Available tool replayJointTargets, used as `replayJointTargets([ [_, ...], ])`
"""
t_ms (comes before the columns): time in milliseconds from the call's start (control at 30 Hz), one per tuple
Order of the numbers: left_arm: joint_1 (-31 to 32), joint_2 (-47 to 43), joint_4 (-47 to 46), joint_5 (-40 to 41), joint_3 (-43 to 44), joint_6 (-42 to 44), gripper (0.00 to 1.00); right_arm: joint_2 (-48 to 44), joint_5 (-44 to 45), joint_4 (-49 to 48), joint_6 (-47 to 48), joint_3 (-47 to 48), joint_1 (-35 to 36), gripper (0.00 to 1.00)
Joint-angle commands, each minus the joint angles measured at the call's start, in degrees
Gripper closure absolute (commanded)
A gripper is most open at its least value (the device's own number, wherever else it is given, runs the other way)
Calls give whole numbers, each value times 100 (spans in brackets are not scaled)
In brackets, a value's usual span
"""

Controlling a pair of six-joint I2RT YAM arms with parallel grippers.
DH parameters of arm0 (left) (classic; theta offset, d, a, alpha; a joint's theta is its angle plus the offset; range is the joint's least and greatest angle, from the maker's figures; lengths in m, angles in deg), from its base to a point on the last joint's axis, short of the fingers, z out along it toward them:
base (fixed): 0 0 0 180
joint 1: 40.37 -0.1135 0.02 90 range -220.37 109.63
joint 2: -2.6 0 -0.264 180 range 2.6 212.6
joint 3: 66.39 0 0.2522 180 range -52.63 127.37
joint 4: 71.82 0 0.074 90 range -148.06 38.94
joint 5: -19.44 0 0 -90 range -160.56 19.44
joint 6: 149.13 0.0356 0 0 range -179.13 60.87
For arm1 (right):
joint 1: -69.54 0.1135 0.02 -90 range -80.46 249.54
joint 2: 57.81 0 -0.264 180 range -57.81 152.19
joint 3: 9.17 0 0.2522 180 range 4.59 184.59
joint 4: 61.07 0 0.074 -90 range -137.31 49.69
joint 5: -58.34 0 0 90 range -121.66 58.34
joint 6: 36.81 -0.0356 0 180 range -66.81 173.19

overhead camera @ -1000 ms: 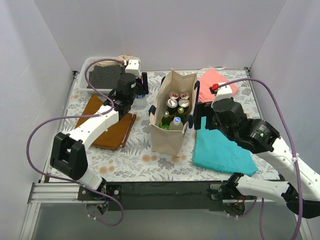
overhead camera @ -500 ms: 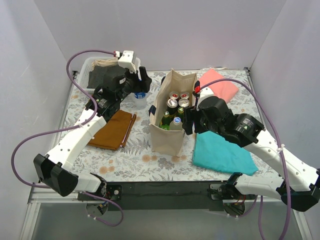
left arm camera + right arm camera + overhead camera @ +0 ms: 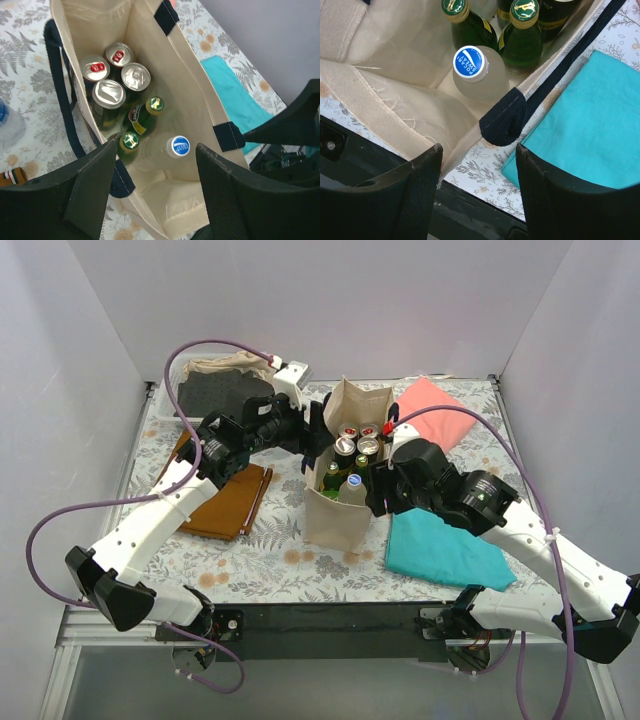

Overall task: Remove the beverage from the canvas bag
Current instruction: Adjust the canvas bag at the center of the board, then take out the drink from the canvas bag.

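The left arm reaches from its base diagonally up and across the table, wrist bent down, so that the left gripper (image 3: pixel 318 430) hangs over the left rim of the canvas bag (image 3: pixel 335 515). Its fingers stand wide apart and hold nothing. Behind this arm a white bin (image 3: pixel 172 375) with dark grey cloth sits in the far left corner, and a brown cloth (image 3: pixel 225 502) lies flat under the forearm.

The bag stands upright and open at mid-table. Inside it, four cans (image 3: pixel 357 440) fill the far end, green bottles (image 3: pixel 332 478) come next, and a blue-capped bottle (image 3: pixel 353 483) stands at the near end. All the drinks but one are inside the bag.

The right arm folds in from the right, elbow raised. The right gripper (image 3: pixel 378 485) sits against the bag's right rim, spread and empty. A teal cloth (image 3: pixel 445 550) lies beneath that arm, and a pink cloth (image 3: pixel 435 405) lies behind it.

The left wrist camera looks straight down into the bag between the parted fingers (image 3: pixel 95 190). It alone shows a clear bottle (image 3: pixel 7 125) on the table to the bag's left, which the arm hides from above. The right wrist camera shows a navy handle patch (image 3: pixel 502 117) on the rim between its fingers (image 3: pixel 420 195), with the blue cap just beyond. Whether the fingers touch the patch cannot be told.
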Motion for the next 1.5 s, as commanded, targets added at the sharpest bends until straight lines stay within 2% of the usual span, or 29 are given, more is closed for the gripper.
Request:
replayJointTargets([
  [0, 118, -6, 464, -274, 321, -15, 38, -220, -234, -65, 79, -184, 9, 33],
  [333, 398, 433, 850, -854, 1023, -7, 38, -195, -244, -65, 131, -158, 18, 30],
  [433, 583, 696, 1132, -828, 1156, 90, 43, -194, -138, -65, 123, -158, 18, 30],
  [600, 636, 776, 1123, -775, 902, 134, 45, -264, 11, -74, 79, -158, 18, 29],
  [700, 645, 872, 1167, -793, 814, 178, 39, -326, 99, -65, 35, -202, 18, 28],
  [933, 777, 1119, 1290, -679, 647, 152, 36, -370, 134, -65, 43, -228, 18, 27],
  [967, 794, 1154, 1299, -661, 647, 161, 24, -379, 143, -74, 35, -237, 18, 27],
  [1000, 829, 1189, 1299, -635, 638, 161, 22, -379, 143, -65, 35, -237, 18, 27],
  [1467, 1049, 1488, 1282, -47, 366, 240, 22, -388, 178, -83, 8, -246, 18, 26],
])
